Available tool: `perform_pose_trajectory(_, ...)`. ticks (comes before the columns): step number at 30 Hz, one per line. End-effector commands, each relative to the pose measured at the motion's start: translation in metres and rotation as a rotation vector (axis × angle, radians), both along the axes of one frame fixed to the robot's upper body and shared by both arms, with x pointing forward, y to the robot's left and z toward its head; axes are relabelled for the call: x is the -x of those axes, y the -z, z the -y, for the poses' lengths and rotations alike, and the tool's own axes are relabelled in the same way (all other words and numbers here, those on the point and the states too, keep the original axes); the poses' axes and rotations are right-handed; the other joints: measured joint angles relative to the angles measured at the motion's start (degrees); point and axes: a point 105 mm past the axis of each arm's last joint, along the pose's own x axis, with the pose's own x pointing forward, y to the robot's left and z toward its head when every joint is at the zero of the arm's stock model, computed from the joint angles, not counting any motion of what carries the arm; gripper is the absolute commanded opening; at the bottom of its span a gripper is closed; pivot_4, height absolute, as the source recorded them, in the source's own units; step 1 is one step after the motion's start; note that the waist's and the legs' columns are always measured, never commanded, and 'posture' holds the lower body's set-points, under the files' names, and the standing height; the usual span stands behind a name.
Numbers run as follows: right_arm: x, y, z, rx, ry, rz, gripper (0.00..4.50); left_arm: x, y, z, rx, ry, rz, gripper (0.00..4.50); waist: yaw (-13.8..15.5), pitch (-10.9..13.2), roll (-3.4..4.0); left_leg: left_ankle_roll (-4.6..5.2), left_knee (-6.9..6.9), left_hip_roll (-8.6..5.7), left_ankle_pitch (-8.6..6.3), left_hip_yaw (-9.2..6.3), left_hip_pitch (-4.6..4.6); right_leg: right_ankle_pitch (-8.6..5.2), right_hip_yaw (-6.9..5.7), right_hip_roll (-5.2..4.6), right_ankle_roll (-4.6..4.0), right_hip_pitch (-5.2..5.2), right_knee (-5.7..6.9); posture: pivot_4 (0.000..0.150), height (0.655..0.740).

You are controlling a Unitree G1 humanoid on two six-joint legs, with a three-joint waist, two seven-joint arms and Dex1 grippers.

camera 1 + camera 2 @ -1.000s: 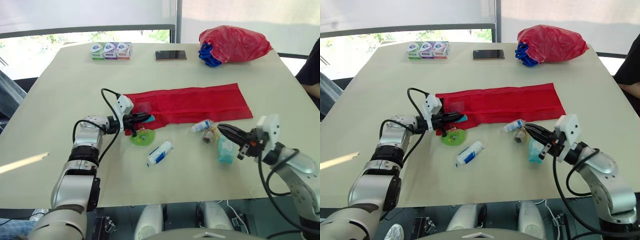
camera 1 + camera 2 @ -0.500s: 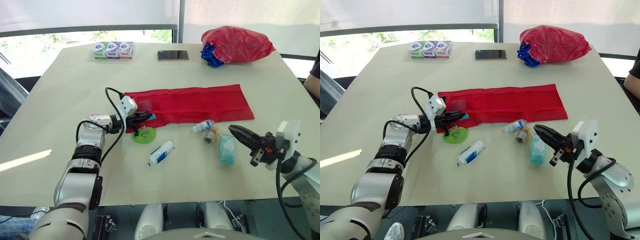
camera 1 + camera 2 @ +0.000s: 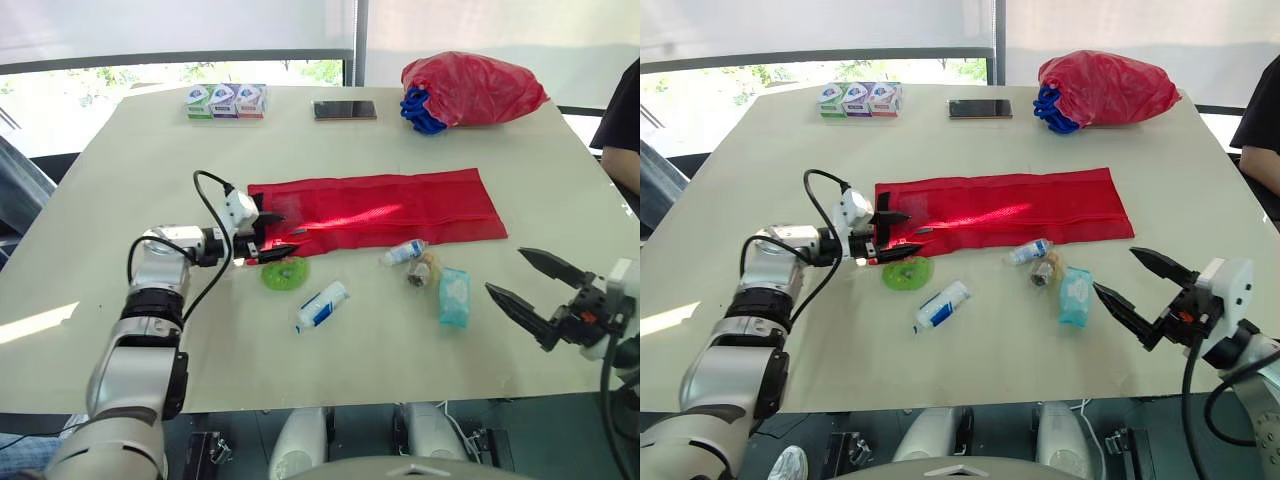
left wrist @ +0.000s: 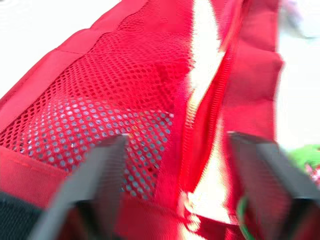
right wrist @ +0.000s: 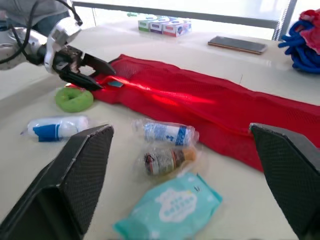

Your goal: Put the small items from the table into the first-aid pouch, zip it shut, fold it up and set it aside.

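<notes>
One red pouch [image 3: 385, 208], centre; five items below: disc [image 3: 285, 274], tube [image 3: 322, 305], bottle [image 3: 404, 252], vial [image 3: 420, 270], wipes [image 3: 453, 297]. Left gripper [image 3: 288, 232], fingers spread, at pouch's left end; right gripper [image 3: 504, 270], likewise spread, lower right.

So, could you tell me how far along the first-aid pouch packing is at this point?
Little looks done: the red mesh pouch lies flat, unfolded, zip gaping. In hand: the left gripper is open at its left end; the right gripper is open and empty, right of the wipes pack. Left: that pack, green round item, tube, blue-labelled bottle and brown bottle lie on the table; then zipping, folding, setting aside.
</notes>
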Motion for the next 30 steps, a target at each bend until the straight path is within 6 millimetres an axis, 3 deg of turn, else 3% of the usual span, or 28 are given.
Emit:
perform_pose_trajectory(1,0.012,-0.017,-0.002,0.011,-0.013,0.057,4.50,0.003,-0.028,0.009,0.029,0.087,0.044,4.48,0.1,0.0,0.01,0.00,0.00,0.03,0.00,0.00,0.01,0.00,0.00,0.00,0.00,0.01,0.01,0.150,0.7400)
perform_pose_trajectory(4,0.017,-0.017,-0.003,0.011,-0.011,0.044,4.50,0.000,-0.035,0.027,0.038,0.131,0.064,4.48,0.6,0.0,-0.03,0.00,0.03,0.04,0.00,-0.02,-0.01,0.00,-0.01,-0.02,0.00,0.03,0.00,0.150,0.7400)
perform_pose_trajectory(14,0.022,-0.018,-0.008,0.012,0.026,0.040,4.50,-0.034,-0.030,0.128,-0.035,0.174,0.153,4.48,1.1,0.0,-0.12,0.06,0.12,-0.15,-0.03,-0.09,-0.11,0.00,0.01,0.02,0.02,0.04,-0.02,0.150,0.7400)
perform_pose_trajectory(17,0.022,-0.021,-0.012,-0.002,0.026,0.047,4.50,-0.047,-0.021,0.144,-0.108,0.125,0.169,4.48,1.0,0.0,-0.12,0.07,0.12,-0.15,-0.03,-0.06,-0.10,0.00,0.03,0.04,0.02,0.04,-0.01,0.150,0.7400)
perform_pose_trajectory(24,0.026,-0.024,-0.011,-0.005,0.062,0.058,4.50,-0.058,-0.003,0.155,-0.210,0.063,0.161,4.48,1.1,0.0,-0.15,0.07,0.11,-0.14,-0.03,-0.05,-0.10,-0.01,0.04,0.06,0.03,0.03,-0.02,0.150,0.7400)
perform_pose_trajectory(25,0.027,-0.024,-0.010,-0.007,0.066,0.058,4.50,-0.058,-0.002,0.155,-0.216,0.062,0.160,4.09,1.3,0.0,-0.17,0.07,0.11,-0.14,-0.03,-0.05,-0.10,-0.01,0.04,0.06,0.03,0.03,-0.02,0.150,0.7400)
perform_pose_trajectory(27,0.028,-0.024,-0.011,-0.010,0.070,0.057,4.50,-0.058,-0.001,0.156,-0.218,0.065,0.156,3.71,1.3,0.0,-0.18,0.07,0.13,-0.15,-0.03,-0.06,-0.11,-0.01,0.03,0.05,0.03,0.04,-0.02,0.150,0.7400)
perform_pose_trajectory(30,0.028,-0.024,-0.011,-0.013,0.076,0.056,4.50,-0.057,0.002,0.154,-0.220,0.072,0.146,2.30,1.1,0.0,-0.19,0.07,0.13,-0.15,-0.03,-0.06,-0.09,-0.01,0.04,0.05,0.04,0.04,0.00,0.150,0.7400)
